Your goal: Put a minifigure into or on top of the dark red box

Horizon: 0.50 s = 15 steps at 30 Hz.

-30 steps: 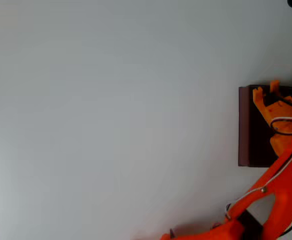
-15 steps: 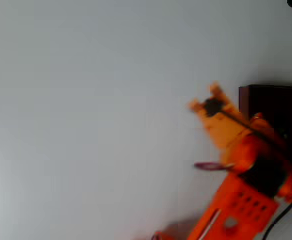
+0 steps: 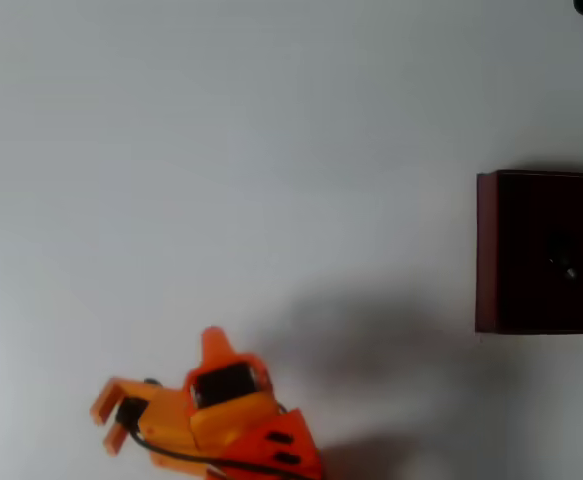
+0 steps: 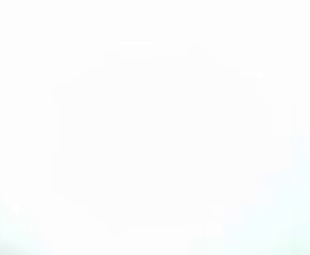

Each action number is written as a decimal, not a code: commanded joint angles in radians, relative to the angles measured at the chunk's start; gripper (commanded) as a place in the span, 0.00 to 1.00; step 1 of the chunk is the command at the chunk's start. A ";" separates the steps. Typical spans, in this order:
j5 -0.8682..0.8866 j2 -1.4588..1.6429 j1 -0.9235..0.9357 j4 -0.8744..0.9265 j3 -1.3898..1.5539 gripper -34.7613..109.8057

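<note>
Wrist view's washed out white. Overhead: dark red box cut off right, tiny blurry minifigure inside; gripper far left on the table, fingers shut, empty.

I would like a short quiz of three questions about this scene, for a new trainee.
1. True or false: the minifigure lies inside the dark red box.
2. In the overhead view, the gripper is at: A) the top right, B) the bottom left, C) the centre.
3. Fill in: the gripper's fingers are shut and hold ____.

Key:
1. True; a small grey speck shows on the box's dark floor.
2. B; it is far from the box, which sits at the right edge.
3. Nothing; the fingers are shut with nothing between them.
</note>
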 commanded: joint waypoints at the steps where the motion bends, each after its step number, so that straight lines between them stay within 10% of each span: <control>1: -0.034 0.334 -0.055 0.115 0.126 0.24; 15: -0.009 0.334 -0.014 0.069 0.288 0.24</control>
